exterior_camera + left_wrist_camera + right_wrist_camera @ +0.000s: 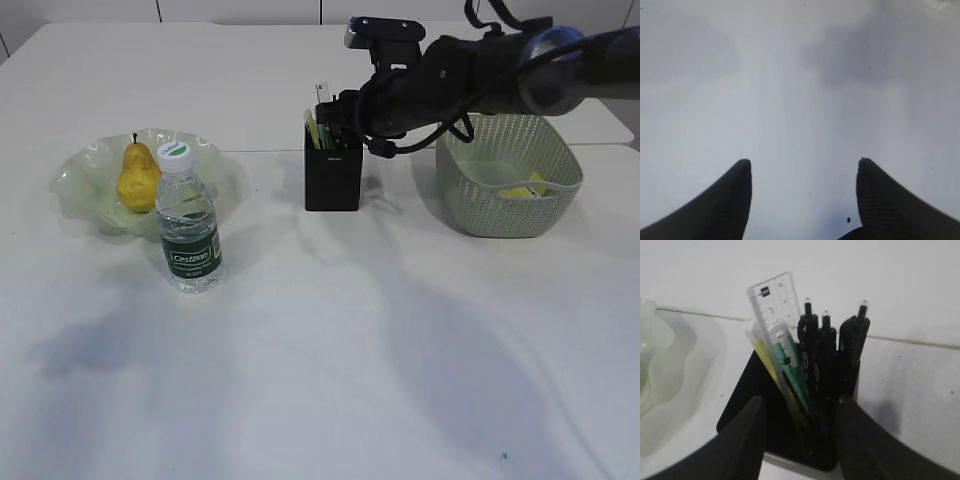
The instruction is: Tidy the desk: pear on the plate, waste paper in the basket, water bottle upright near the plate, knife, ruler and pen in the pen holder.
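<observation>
Table [320,380]: plain white, grey shadows across it. Pear [138,180]: yellow, dark stem. Plate [80,180]: translucent pale green. Bottle [189,225]: clear plastic, dark green label with white lettering, white cap topped in green. Pen holder [333,180]: matte black. In it, seen past my right pincer [799,412]: a clear ruler [774,302] with fine dark printed markings, a yellow stick [765,352], a green-and-white piece [790,365], three black pens [832,350] with clear tips. Basket [500,205]: sage green, woven-look perforated pattern; something yellow [525,188] inside. My fingers [740,440]: black. My left pincer [804,165]: black too, over white table.
</observation>
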Robot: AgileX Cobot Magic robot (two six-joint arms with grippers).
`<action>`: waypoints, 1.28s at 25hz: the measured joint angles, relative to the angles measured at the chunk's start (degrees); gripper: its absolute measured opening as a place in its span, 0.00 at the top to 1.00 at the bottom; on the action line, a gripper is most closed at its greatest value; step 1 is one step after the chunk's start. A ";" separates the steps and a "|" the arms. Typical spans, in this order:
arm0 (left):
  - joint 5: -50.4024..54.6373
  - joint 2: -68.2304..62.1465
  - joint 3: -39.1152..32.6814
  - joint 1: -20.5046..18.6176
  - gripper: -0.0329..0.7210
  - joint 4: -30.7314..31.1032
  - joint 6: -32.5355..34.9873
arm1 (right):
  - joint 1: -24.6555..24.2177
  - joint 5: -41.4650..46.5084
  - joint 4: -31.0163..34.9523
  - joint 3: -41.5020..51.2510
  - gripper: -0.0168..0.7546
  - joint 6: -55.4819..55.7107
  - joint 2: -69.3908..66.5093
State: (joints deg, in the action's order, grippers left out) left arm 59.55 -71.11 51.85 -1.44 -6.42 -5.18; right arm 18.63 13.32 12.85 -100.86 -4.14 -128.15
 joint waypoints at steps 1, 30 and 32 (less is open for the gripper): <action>0.00 0.00 0.00 0.00 0.34 0.00 0.00 | 0.00 2.09 0.00 0.00 0.54 0.00 0.85; 2.49 1.83 0.00 0.00 0.34 1.03 1.87 | -3.08 46.57 -14.18 15.32 0.54 1.23 37.45; 2.69 3.45 0.00 0.00 0.34 1.97 1.87 | -3.08 44.77 -15.58 20.74 0.54 2.61 41.57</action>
State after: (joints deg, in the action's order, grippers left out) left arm 62.25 -67.66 51.85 -1.44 -4.45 -3.31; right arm 15.56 58.09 -2.73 -80.13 -1.53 -86.58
